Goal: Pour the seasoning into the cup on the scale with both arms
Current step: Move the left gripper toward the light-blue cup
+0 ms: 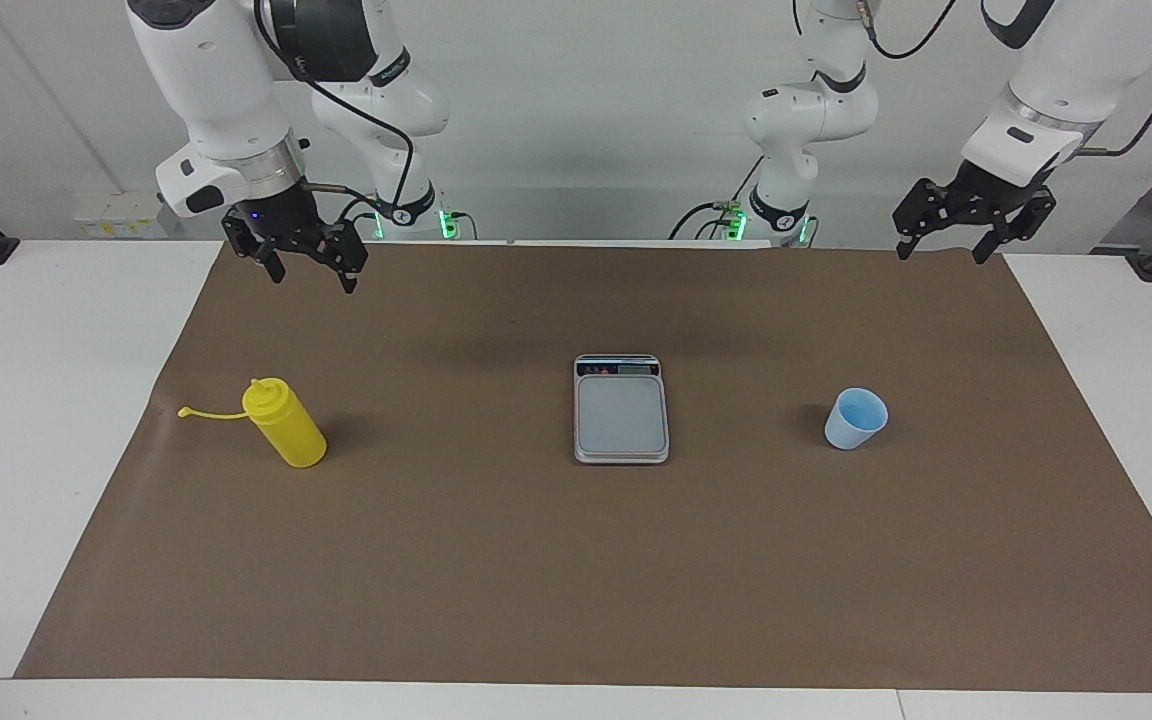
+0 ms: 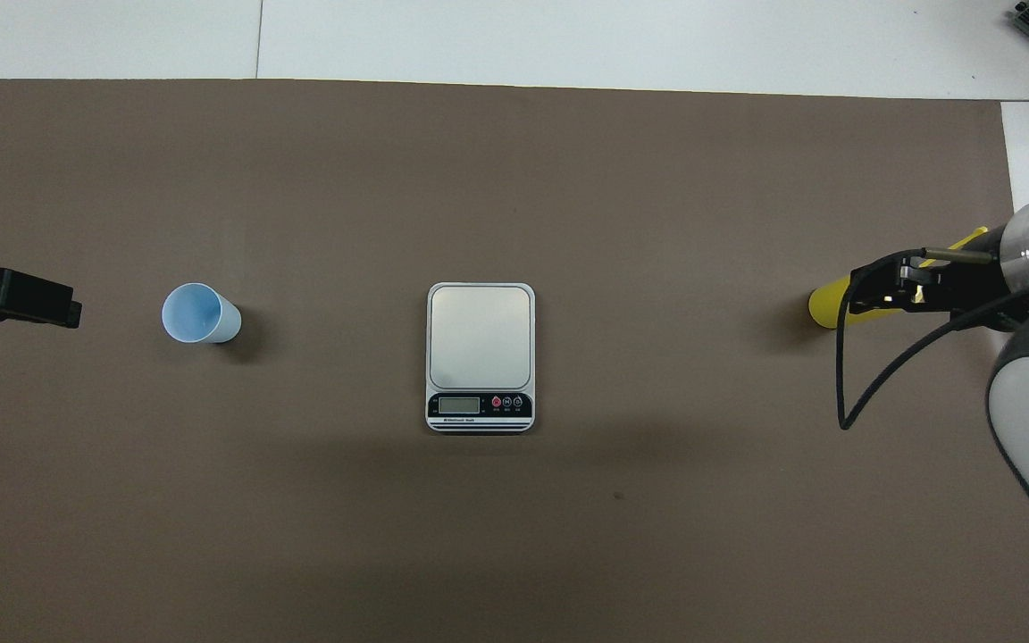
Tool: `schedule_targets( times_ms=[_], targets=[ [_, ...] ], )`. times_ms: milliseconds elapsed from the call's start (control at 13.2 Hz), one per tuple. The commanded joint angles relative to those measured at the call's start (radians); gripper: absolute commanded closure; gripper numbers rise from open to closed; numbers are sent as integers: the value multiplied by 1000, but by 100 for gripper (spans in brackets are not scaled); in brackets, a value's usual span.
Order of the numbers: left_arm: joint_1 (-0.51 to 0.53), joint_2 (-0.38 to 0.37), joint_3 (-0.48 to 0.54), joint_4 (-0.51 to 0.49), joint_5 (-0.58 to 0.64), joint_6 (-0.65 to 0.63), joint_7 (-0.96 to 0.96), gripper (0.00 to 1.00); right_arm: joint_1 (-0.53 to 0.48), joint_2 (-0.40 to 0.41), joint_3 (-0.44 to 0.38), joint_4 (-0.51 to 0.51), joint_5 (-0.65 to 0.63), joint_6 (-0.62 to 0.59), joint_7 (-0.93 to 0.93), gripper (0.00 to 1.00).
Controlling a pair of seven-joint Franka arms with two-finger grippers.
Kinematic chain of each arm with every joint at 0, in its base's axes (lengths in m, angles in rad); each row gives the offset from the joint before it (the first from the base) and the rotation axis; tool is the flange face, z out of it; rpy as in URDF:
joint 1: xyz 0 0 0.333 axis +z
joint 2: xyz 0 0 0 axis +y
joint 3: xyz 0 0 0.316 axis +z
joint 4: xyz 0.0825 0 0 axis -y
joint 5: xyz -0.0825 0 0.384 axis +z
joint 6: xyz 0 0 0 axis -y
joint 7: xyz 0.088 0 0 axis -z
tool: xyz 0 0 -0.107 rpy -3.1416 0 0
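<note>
grippers first, both up in the air above the middle row of the tabletop (image 1: 56, 420). i see the right gripper (image 1: 311, 268) hanging over the brown mat (image 1: 576, 580) toward the right arm's end, jaws released and holding nothing. in the overhead view it overlaps the seasoning bottle, but the facing view shows it well above and clear of it. the left gripper (image 1: 941, 248) hangs over the mat toward the left arm's end, jaws likewise released, nothing between them.

moving down from the grippers, i find the three task items in a row across the middle of the mat, all well apart from one another.

item one: the seasoning bottle (image 1: 286, 425), yellow, stands upright toward the right arm's end, its thin cap strap (image 1: 208, 412) trailing out sideways toward the end of the tabletop.

item two: the scale (image 1: 621, 409), silver-grey, lies flat at the centre, its display strip (image 2: 480, 405) on the end nearer the robots. its weighing plate carries nothing.

item three: the cup (image 1: 855, 418), pale blue, stands upright on the mat toward the left arm's end, mouth up, not on the scale.

farther from the robots than this row i see only bare mat.
</note>
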Motion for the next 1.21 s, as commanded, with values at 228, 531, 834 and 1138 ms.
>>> schedule_targets(
  times_ms=[228, 531, 834, 1138],
  targets=[
    [-9, -5, 5, -8, -10, 6, 1, 0, -14, -22, 2, -22, 21, 2, -21, 0],
    [-10, -8, 7, -37, -11, 55, -5, 0, -14, -22, 2, -22, 21, 2, -21, 0],
    [-4, 7, 7, -140, -11, 194, -9, 0, -14, -22, 2, -22, 21, 2, -21, 0],
    [26, 50, 10, -281, -13, 371, -50, 0, -14, -22, 2, -22, 21, 2, -21, 0]
  ],
)
